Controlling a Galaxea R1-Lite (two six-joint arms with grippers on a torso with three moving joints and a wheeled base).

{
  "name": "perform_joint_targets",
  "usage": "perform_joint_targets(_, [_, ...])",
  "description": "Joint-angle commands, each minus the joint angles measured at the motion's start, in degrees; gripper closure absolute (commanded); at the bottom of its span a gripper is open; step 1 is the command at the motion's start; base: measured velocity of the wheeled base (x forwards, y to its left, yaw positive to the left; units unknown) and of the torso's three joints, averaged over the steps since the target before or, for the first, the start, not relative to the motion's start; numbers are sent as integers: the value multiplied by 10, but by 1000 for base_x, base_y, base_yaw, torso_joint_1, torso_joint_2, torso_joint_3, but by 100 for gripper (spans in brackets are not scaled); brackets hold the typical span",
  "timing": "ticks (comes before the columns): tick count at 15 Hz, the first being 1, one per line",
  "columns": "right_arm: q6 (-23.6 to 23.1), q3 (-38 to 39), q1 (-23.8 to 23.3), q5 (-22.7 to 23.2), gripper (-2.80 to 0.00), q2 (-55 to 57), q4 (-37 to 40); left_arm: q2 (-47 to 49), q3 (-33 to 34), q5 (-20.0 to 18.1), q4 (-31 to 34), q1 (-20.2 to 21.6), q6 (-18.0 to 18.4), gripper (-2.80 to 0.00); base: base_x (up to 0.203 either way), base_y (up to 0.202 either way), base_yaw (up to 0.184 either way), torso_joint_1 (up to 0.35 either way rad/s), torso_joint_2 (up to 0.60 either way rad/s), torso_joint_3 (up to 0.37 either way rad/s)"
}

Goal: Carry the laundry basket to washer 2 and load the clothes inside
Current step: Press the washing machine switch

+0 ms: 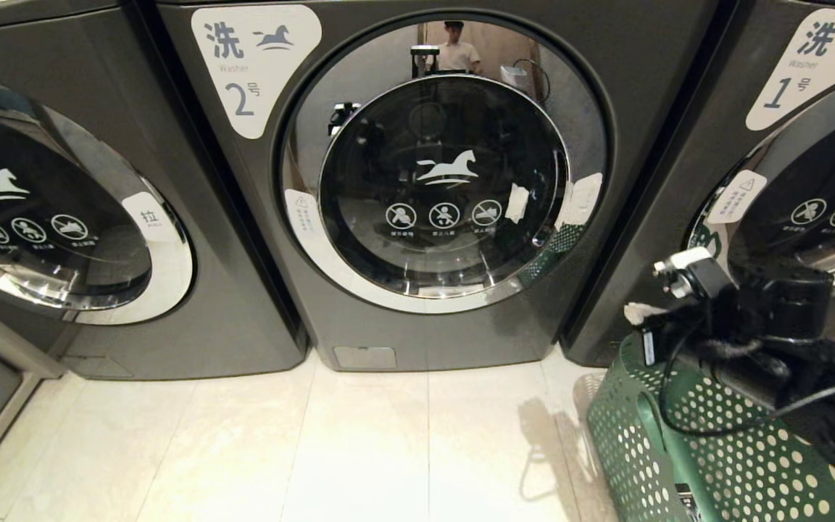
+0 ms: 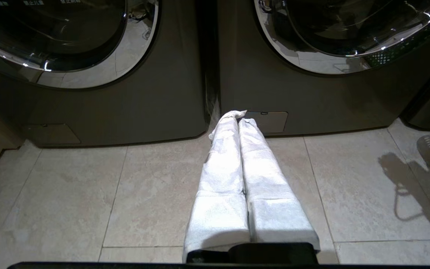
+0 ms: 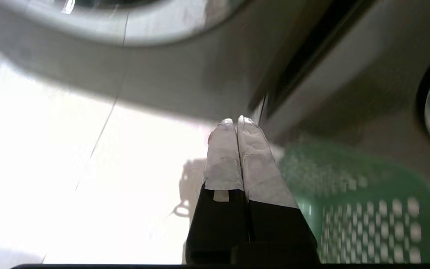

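Right pincer [image 3: 236,120] pressed closed and empty above laundry basket [image 1: 707,464], pale tiled floor [image 1: 388,442] before washer 2 [image 1: 417,181]

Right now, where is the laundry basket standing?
In the head view the laundry basket stands on the floor at lower right, before washer 1, under the right gripper.

A dark grey washer labelled "1" [image 1: 809,65] stands at the right edge of the row, its round door only partly in view. At the left stands a third dark grey machine [image 1: 62,217] with a chrome-ringed glass door bearing a white horse mark and three round warning signs. Pale beige floor tiles [image 1: 316,449] spread before them.
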Motion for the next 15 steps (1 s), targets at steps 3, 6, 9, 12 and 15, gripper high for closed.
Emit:
perform_joint_targets(3, [0, 281, -1, -4, 0, -250, 20, 1, 23, 0, 0, 1, 0, 0, 0, 0, 0, 0, 0, 0])
perform_joint_targets(6, [4, 312, -2, -16, 0, -444, 188, 1, 23, 0, 0, 1, 0, 0, 0, 0, 0, 0, 0, 0])
perform_joint_targets(9, [4, 300, -4, -15, 0, -667, 417, 1, 23, -1, 0, 0, 0, 0, 0, 0, 0, 0, 0, 0])
perform_joint_targets(12, [7, 274, -6, 0, 0, -799, 604, 1, 23, 0, 0, 0, 0, 0, 0, 0, 0, 0, 0, 0])
perform_joint_targets(15, [58, 271, -8, 26, 0, -845, 664, 1, 23, -3, 0, 1, 1, 0, 0, 0, 0, 0, 0, 0])
